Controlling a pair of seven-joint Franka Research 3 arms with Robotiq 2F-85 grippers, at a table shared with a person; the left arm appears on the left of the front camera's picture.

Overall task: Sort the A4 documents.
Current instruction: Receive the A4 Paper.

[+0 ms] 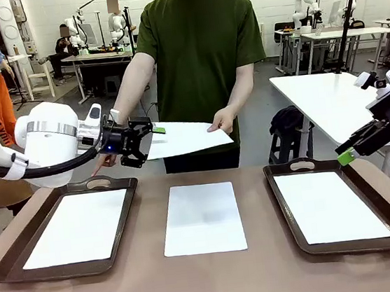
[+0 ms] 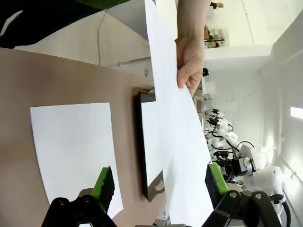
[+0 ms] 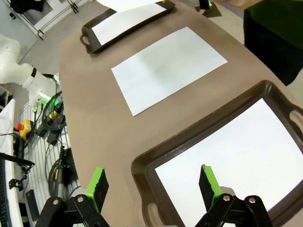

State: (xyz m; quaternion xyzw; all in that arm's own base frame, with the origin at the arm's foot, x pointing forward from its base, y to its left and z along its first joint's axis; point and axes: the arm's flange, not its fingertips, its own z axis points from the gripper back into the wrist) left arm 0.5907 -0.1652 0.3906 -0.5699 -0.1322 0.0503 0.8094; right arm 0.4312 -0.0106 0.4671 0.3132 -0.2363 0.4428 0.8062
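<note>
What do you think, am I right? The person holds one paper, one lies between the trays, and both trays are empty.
No, the trays are not empty. In the front view the left tray holds one white sheet and the right tray another sheet. The rest fits.

centre sheet [image 1: 202, 218] flat on table [image 1: 211, 285] | left sheet [image 1: 77, 228], right sheet [image 1: 331, 206] in trays [image 1: 11, 262] | fourth sheet [image 1: 187, 137] held aloft

Four white A4 documents [image 1: 203, 217], two dark brown trays [image 1: 12, 269], one table [image 1: 211, 285], one person [image 1: 198, 47]
</note>
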